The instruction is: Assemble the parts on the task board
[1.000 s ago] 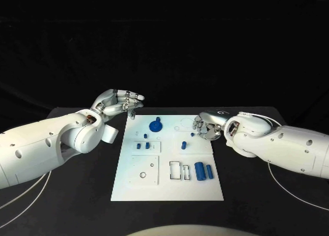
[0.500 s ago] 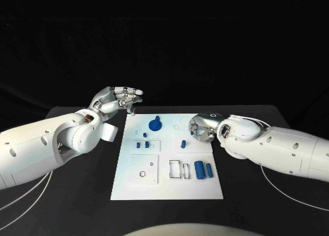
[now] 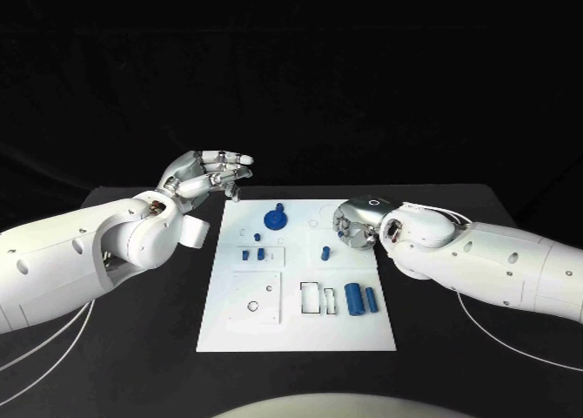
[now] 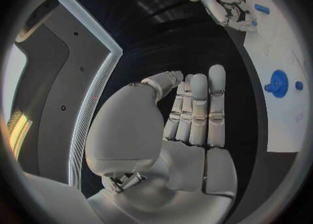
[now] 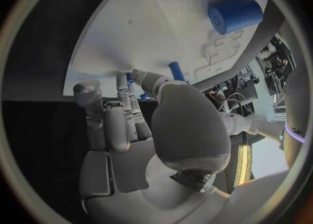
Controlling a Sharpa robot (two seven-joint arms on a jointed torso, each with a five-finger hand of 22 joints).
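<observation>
I am raising my left hand [image 3: 211,177] above the black table [image 3: 141,331], just off the far left corner of the task board [image 3: 298,335]; its silver fingers are bunched at the tips, and I cannot tell whether anything is pinched there. In the left wrist view the fingers [image 4: 199,107] are lying side by side, nearly straight, with the thumb folded across. I am hovering my right hand [image 3: 357,223] palm down over the board's far right part, fingers curled beneath it; whether it is grasping a part I cannot tell. The board is a flat, matte white rectangle bearing outlined recesses. On it are lying a blue disc-shaped part with a knob [image 3: 277,219], a small blue peg [image 3: 325,254], and a large blue cylinder [image 3: 354,300] beside a slimmer blue cylinder [image 3: 371,300].
</observation>
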